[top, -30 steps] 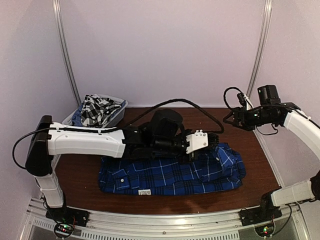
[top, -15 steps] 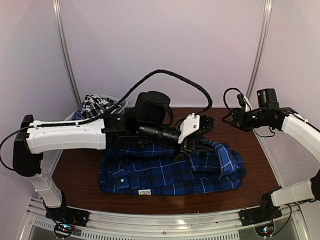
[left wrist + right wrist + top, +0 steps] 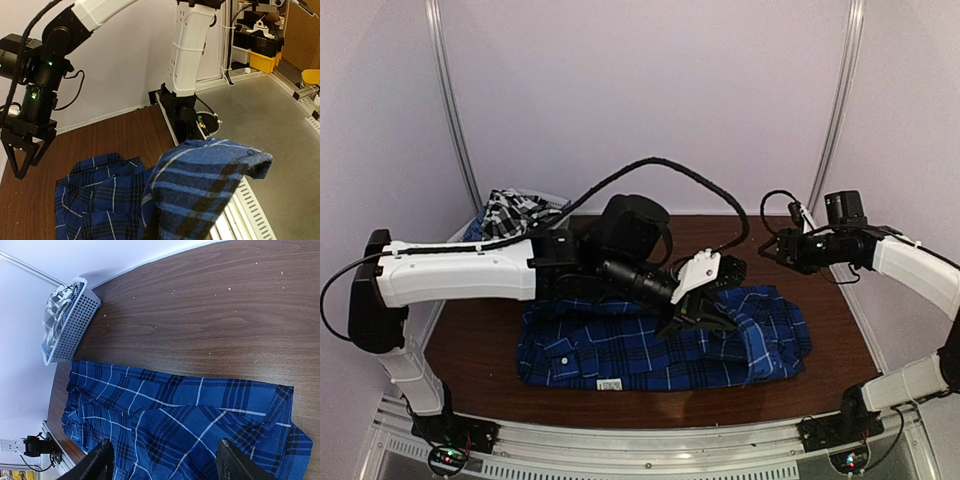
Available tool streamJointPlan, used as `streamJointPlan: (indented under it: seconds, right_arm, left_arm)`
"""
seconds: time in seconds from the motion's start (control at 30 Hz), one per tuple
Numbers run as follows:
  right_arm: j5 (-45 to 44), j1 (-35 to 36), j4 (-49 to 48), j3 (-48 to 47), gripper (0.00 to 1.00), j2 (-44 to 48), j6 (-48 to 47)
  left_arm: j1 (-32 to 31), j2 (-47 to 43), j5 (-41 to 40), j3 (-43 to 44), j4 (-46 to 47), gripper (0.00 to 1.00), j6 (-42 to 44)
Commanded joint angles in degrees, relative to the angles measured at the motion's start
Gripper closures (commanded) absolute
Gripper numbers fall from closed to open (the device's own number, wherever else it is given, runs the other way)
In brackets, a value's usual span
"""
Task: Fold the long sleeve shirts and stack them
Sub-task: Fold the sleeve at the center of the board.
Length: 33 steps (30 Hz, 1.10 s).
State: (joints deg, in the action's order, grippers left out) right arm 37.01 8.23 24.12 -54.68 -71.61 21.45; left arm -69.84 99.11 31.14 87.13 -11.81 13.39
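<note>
The royal blue plaid shirt [image 3: 620, 352] lies spread across the brown table [image 3: 480, 340]. My left gripper [image 3: 698, 316] reaches over it from the left and is shut on a fold of its right part, held a little above the rest. In the left wrist view that raised blue fabric [image 3: 210, 185] hides the fingers. My right gripper [image 3: 768, 250] hovers open above the back right of the table, with nothing between its fingers [image 3: 102, 462]; the blue shirt [image 3: 175, 410] lies below it. The black-and-white checked shirt [image 3: 512, 212] sits crumpled in the basket.
The white mesh basket [image 3: 468, 232] stands at the table's back left corner; the right wrist view also shows this basket [image 3: 75, 325]. A black cable [image 3: 650, 165] loops above the left arm. The table's metal front rail [image 3: 650, 440] runs along the near edge.
My left gripper lifted the shirt's right part off the table, then carried it leftward and toward the front. The right gripper drifted slightly left and lower, still open.
</note>
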Motion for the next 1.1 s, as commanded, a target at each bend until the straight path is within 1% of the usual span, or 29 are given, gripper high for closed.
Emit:
streamJointPlan:
  seconds: [0.0, 0.27, 0.5, 0.57, 0.63, 0.77, 0.83, 0.9, 1.0, 1.07]
  right_arm:
    - [-1.6, -0.4, -4.7, 3.9, 0.29, -1.6, 1.2]
    - [-0.7, -0.1, -10.6, 8.8, 0.30, -5.2, 2.7]
    - [-0.8, 0.0, -13.4, 10.8, 0.31, -8.1, 2.8]
    - [-1.2, 0.0, -13.8, 11.1, 0.31, -8.7, 2.7]
    - [-1.7, 0.0, -14.1, 11.2, 0.31, -9.1, 2.7]
    - [-3.3, 0.0, -14.4, 11.3, 0.31, -9.7, 2.7]
    - [-4.5, -0.1, -14.2, 11.0, 0.31, -9.7, 2.8]
    - [-5.6, -0.2, -13.9, 10.6, 0.30, -9.6, 2.8]
    - [-6.8, -0.5, -12.7, 9.2, 0.30, -9.6, 2.2]
    - [-7.3, -0.7, -11.7, 8.0, 0.30, -9.7, 1.6]
  left_arm:
    - [-0.6, 2.2, 2.8, 0.5, -4.8, 1.00, 0.4]
    - [-1.7, -0.4, 6.1, -1.7, -6.8, 1.00, 0.4]
    - [-2.1, -4.5, 6.8, -2.2, -9.5, 1.00, 1.0]
    - [-2.1, -5.8, 4.5, -1.6, -8.7, 1.00, 0.3]
    - [-2.1, -7.3, 0.6, -1.0, -6.3, 1.00, -1.9]
    - [-2.0, -9.0, -10.4, 1.4, -1.9, 1.00, -3.9]
    - [-2.1, -8.5, -16.5, 3.3, -0.4, 1.00, -4.0]
    - [-2.0, -6.8, -20.6, 6.2, 0.0, 1.00, -4.0]
    - [-2.0, -4.5, -22.3, 10.3, 0.1, 1.00, -3.6]
    - [-2.0, -3.3, -21.0, 12.5, -0.1, 1.00, -3.0]
